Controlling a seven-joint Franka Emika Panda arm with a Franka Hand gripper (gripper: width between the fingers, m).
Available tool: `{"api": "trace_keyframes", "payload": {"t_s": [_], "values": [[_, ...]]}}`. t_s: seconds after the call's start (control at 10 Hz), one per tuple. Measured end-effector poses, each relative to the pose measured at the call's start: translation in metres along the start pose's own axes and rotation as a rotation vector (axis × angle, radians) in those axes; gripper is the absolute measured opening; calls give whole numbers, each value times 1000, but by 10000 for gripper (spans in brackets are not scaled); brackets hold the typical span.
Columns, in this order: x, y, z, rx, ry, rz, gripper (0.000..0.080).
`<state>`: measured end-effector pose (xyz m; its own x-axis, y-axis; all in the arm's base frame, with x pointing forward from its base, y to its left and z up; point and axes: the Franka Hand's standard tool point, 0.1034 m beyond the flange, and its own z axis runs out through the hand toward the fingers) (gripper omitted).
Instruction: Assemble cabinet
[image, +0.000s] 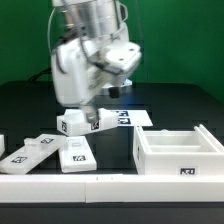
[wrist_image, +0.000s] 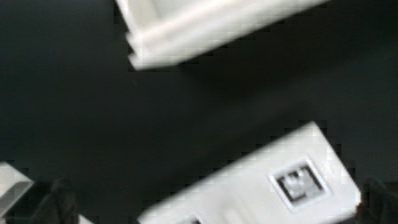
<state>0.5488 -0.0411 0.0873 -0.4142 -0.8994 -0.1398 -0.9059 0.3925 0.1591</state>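
The cabinet is in loose white parts. Its open box body (image: 178, 150) stands at the exterior view's right. Two tagged panels (image: 30, 152) (image: 77, 155) lie at the front left, and one more (image: 73, 122) (image: 108, 120) lies behind them under the arm. My gripper (image: 90, 108) hangs low over that rear panel, its fingers mostly hidden by the white wrist. In the wrist view, a tagged panel (wrist_image: 267, 190) lies below the gripper (wrist_image: 217, 212). The jaws stand wide apart with dark table showing beside the panel. Another white part (wrist_image: 214, 25) shows farther off.
The marker board (image: 133, 116) lies flat on the black table behind the rear panel. A long white rail (image: 110, 185) edges the table's front. A green wall stands behind the table.
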Motion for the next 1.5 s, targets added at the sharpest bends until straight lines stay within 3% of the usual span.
{"api": "trace_keyframes", "payload": {"t_s": [0.1, 0.3, 0.6, 0.8, 0.9, 1.3, 1.4, 1.5], "values": [[21, -9, -1, 17, 18, -89, 795], [14, -6, 2, 15, 18, -76, 795], [15, -6, 2, 12, 20, -72, 795], [50, -11, 5, -38, 77, 147, 795], [60, -20, 2, -43, 86, 111, 795], [56, -18, 6, -46, 90, 104, 795], [58, -18, 7, -48, 92, 105, 795], [70, -21, 13, -56, 107, 124, 795]]}}
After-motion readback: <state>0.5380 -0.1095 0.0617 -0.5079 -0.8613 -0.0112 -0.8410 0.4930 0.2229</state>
